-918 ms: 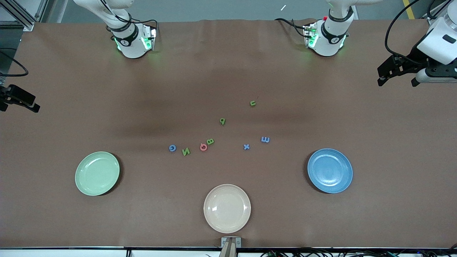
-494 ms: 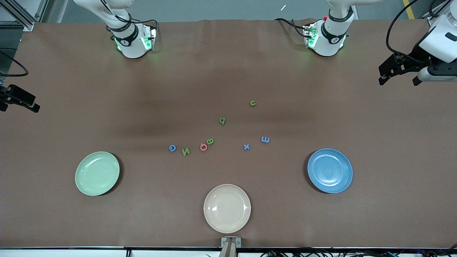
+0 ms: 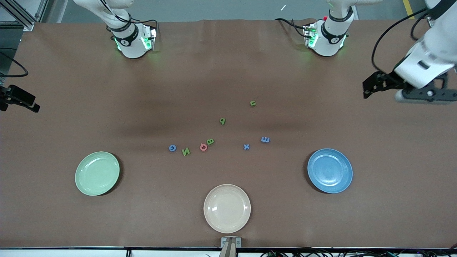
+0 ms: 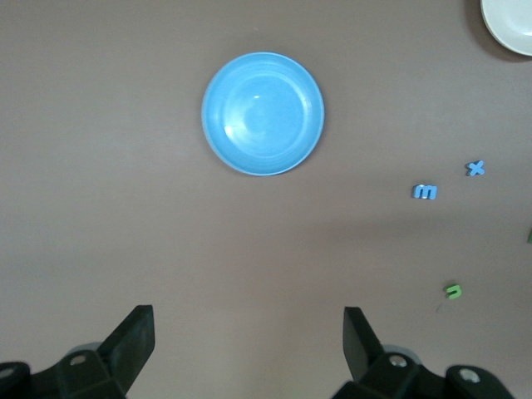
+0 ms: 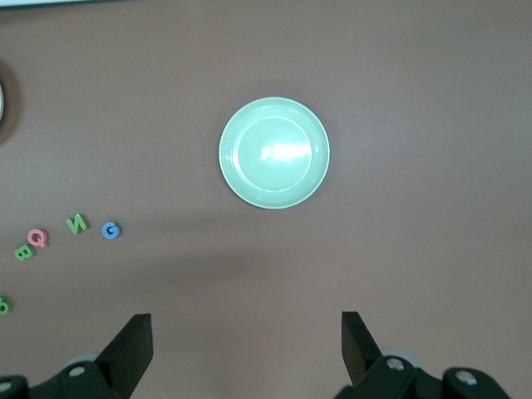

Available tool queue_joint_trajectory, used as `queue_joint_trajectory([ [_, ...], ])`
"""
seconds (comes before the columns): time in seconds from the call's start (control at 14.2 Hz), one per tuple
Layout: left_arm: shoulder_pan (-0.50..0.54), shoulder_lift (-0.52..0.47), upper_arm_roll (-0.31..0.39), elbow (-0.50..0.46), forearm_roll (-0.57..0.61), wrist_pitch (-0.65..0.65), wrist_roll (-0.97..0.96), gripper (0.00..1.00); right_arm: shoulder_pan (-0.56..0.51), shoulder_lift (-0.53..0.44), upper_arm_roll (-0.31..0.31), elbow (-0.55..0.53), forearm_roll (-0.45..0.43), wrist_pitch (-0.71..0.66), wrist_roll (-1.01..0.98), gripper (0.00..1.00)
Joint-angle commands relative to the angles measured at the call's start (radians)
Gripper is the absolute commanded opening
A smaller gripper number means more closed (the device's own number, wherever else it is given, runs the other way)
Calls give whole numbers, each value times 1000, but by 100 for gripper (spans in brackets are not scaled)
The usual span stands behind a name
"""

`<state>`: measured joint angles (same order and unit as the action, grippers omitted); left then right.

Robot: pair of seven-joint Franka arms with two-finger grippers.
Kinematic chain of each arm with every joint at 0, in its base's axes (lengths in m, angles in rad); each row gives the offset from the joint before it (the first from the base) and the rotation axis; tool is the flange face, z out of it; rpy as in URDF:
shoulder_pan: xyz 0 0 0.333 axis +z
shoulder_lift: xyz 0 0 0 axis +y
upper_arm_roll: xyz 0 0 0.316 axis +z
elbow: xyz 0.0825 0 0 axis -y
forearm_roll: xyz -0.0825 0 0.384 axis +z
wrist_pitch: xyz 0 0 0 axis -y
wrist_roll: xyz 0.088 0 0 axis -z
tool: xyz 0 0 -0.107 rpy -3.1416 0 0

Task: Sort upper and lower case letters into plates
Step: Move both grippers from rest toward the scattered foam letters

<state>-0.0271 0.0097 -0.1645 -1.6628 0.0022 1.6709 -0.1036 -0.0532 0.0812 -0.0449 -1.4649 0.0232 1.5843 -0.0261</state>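
Nothing is sorted yet: all eight letters lie loose on the table, clustered farther from the front camera than the cream plate (image 3: pixel 227 208), with the green plate (image 3: pixel 97 173) toward the right arm's end and the blue plate (image 3: pixel 330 170) toward the left arm's end, both bare. The step in hand looks like the first approach. The left gripper (image 3: pixel 383 85) hangs over bare table at its own end, jaws released and holding nothing; the right gripper (image 3: pixel 19 98) waits at the other end, likewise spread and unloaded. Next, an arm must descend on one letter; the blue m (image 3: pixel 265 139) and blue x (image 3: pixel 246 146) lie closest to the blue plate. The red Q (image 3: pixel 203 147) touches the green B (image 3: pixel 210 141), which may crowd a pinch.
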Motion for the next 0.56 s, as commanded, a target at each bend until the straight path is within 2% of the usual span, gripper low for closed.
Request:
queue_joint_trajectory([
  [0.0,-7,94,-50,28,-16,53,-65,100,6,12,2,-5,0,-7,-3,100],
  [0.14,-20,157,-93,28,-1,104,-174,100,36,76,7,-2,0,5,5,100],
  [0.28,-65,220,-96,26,-2,170,-214,100,79,173,5,11,-2,8,-8,100],
  [0.49,-146,311,-95,28,2,280,-338,100,128,202,7,9,-2,10,-17,100],
])
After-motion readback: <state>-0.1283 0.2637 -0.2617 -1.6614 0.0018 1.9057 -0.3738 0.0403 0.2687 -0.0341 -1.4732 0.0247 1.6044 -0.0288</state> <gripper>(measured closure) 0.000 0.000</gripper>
